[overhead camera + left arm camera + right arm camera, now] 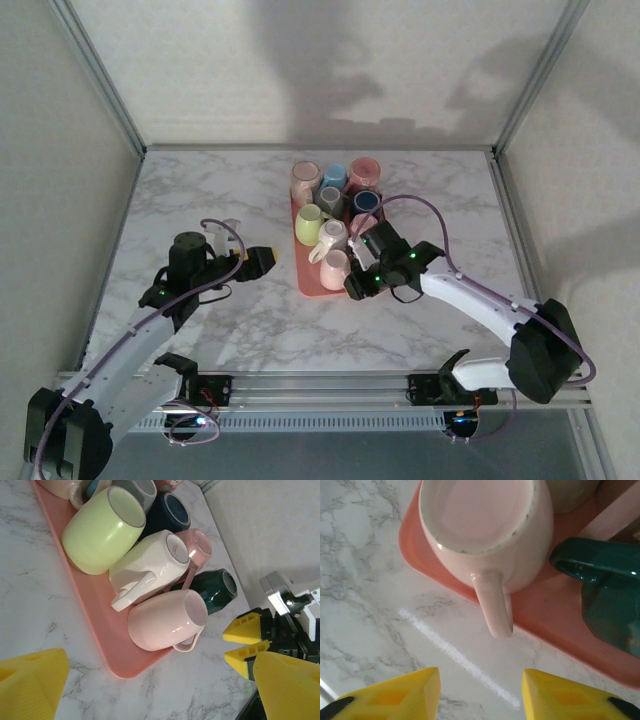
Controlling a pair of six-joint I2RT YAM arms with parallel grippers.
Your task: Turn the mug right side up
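Note:
A pale pink mug (335, 268) stands upside down at the near corner of the salmon tray (308, 282), its handle (492, 602) sticking out over the tray's edge above the marble. My right gripper (352, 287) hovers just right of it. In the right wrist view its jaws (480, 685) stand apart with nothing between them, and the handle ends a short way ahead. My left gripper (265, 260) is wide open over the table left of the tray. From the left wrist view the pink mug (167, 620) is seen beyond the open left gripper (155, 690).
Several other mugs crowd the tray (100, 630): a yellow-green one (100, 532), a white one (147, 567) and a dark green one (610, 600) right beside the pink mug. Bare marble lies in front of the tray. Metal frame posts line the table's sides.

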